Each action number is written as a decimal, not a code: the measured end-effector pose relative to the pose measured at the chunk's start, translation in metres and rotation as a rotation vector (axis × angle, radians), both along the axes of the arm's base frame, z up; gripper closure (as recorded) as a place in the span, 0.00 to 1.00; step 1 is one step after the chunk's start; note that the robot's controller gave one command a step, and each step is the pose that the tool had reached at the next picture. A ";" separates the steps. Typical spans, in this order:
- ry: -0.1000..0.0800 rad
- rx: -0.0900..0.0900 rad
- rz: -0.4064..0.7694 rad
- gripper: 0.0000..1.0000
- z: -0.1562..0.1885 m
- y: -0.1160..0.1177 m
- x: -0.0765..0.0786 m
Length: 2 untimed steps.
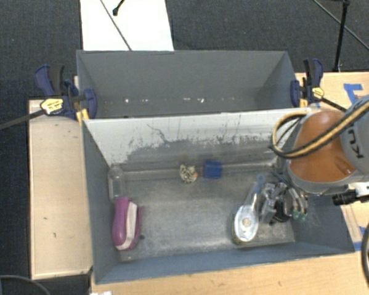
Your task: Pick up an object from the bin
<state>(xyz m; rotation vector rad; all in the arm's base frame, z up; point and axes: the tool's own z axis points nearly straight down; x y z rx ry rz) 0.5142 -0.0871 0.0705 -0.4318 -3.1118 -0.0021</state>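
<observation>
**Gripper down in the bin's right corner, next to a shiny metal thing**

So the gripper [279, 205] is low in the bin [188, 220], at the right end near the front wall. Honestly can't tell whether the jaws are spread or pressed together, it's all a dark tangle under the orange cover [320, 152] on the wrist.

Just left of it lies a silver metal piece [245, 224] with a rounded end, its thinner part running up toward the gripper. Can't say if they touch.

The rest is well apart: a purple and pink gadget [125, 224] by the left wall, plus a small blue block [211, 169] and a beige lump [187, 172] side by side at the back wall.
</observation>
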 end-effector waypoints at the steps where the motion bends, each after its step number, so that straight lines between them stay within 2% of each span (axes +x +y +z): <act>1: -0.009 -0.002 0.005 1.00 0.094 -0.005 -0.005; 2: -0.002 -0.001 0.004 0.00 0.089 -0.005 -0.007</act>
